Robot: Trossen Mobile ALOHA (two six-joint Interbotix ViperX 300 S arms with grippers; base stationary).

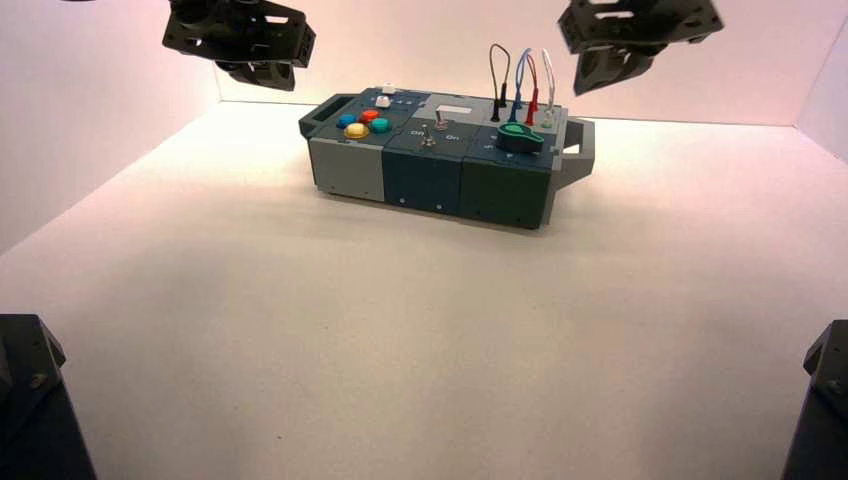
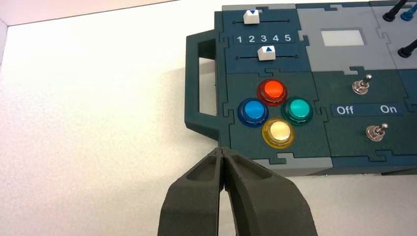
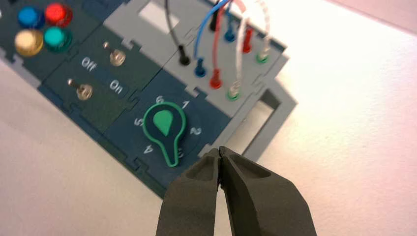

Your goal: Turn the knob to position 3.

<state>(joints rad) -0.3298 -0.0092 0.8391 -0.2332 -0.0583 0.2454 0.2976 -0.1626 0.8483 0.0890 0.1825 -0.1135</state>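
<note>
Standing on the white table (image 1: 300, 330), the box (image 1: 440, 175) carried the knob (image 1: 519, 135) on its right-hand dark green section, both arms raised above it. Left wrist view: left end effector (image 2: 223, 152), matte dark plastic, fingertips pressed together, empty, near the box's handle; four glossy round buttons (image 2: 274, 112) beside it. Right wrist view: right end effector (image 3: 219, 151) likewise closed, empty, just beside the knob (image 3: 164, 129), a green teardrop outlined on a dark round base, tip by numeral 3.
</note>
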